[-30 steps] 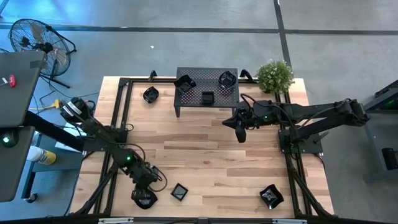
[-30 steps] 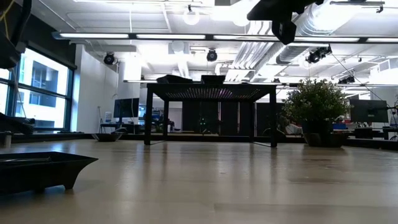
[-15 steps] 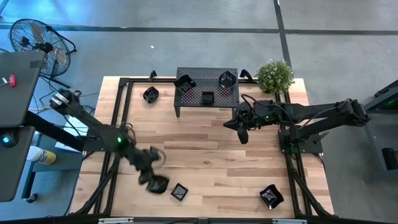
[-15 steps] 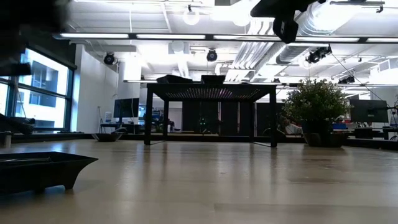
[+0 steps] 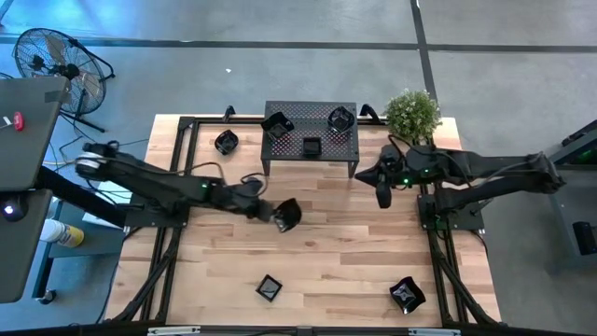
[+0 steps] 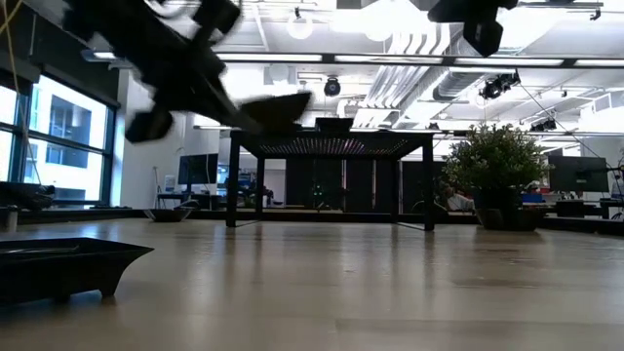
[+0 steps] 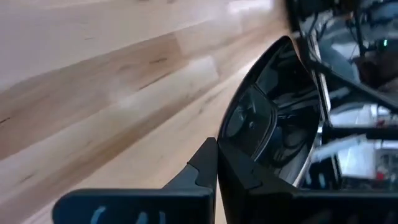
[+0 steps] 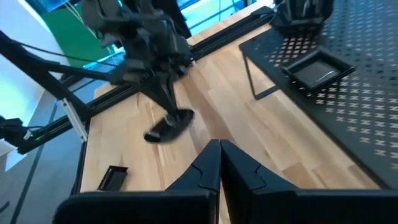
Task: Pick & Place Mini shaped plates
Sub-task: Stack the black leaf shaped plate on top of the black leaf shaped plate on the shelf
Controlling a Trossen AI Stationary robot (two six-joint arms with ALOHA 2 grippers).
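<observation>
the left end effector (image 5: 276, 213) is hanging above the middle of the counter (image 5: 317, 243), fingers closed on a glossy black mini plate (image 5: 288, 214) that is sticking out past the fingertips, clear of the wood. in the left wrist view the carried plate (image 7: 267, 124) is sitting tilted between the two dark fingers (image 7: 205, 165), its shiny hollow facing the camera. in the low view the same plate (image 6: 273, 105) is riding in the air, blurred, so its exact shape is hard to tell.

nearest the counter's front edge, below and in front of that end effector, a small square plate (image 5: 269, 287) is lying flat, and well off toward the right arm's side another dark plate (image 5: 407, 295) is sitting near the front corner.

beyond the left end effector, the black perforated rack (image 5: 311, 131) is standing at the back of the counter, carrying three plates: one at its left end (image 5: 276, 123), a small square one (image 5: 312, 146) in the middle and a scalloped one (image 5: 340, 119) at the right. one more plate (image 5: 226, 142) is resting on the wood just left of the rack.

the right end effector (image 5: 382, 192) is hovering beside the rack's right front leg, its fingers pressed together with nothing between them. a small potted plant (image 5: 412, 112) is standing behind it at the back corner.
</observation>
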